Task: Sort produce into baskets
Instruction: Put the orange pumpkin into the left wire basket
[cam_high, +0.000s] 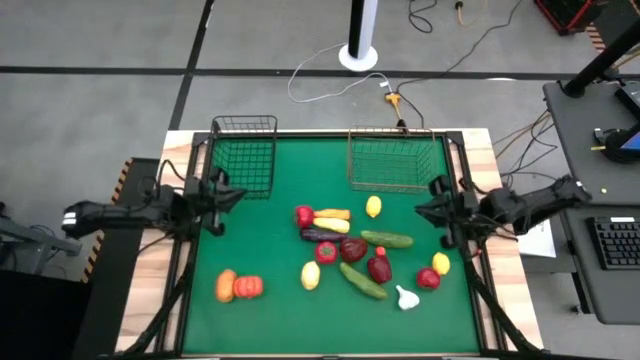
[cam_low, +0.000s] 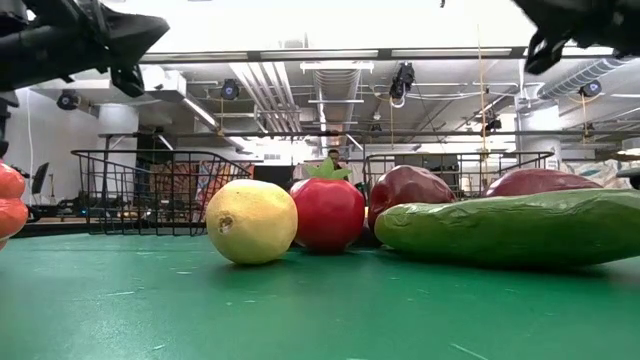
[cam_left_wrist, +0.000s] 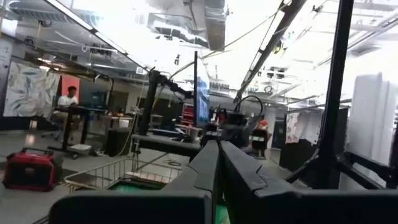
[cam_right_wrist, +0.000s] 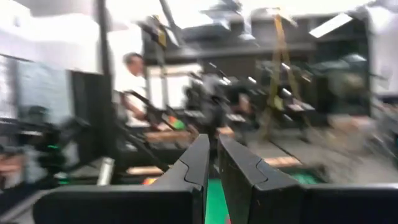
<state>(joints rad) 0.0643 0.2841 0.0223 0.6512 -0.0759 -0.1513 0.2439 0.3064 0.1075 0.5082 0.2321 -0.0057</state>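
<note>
No brand, label or writing can be read. From left to right on the green felt tabletop: the left hand, fingers pressed together and holding nothing, beside the narrow black wire basket at the far edge; mixed toy fruits and vegetables loose in the middle; the wider brownish-grey wire basket; and the right hand, likewise pressed together, empty. Around it lie grey floor, cables and a workshop with a seated person.
</note>
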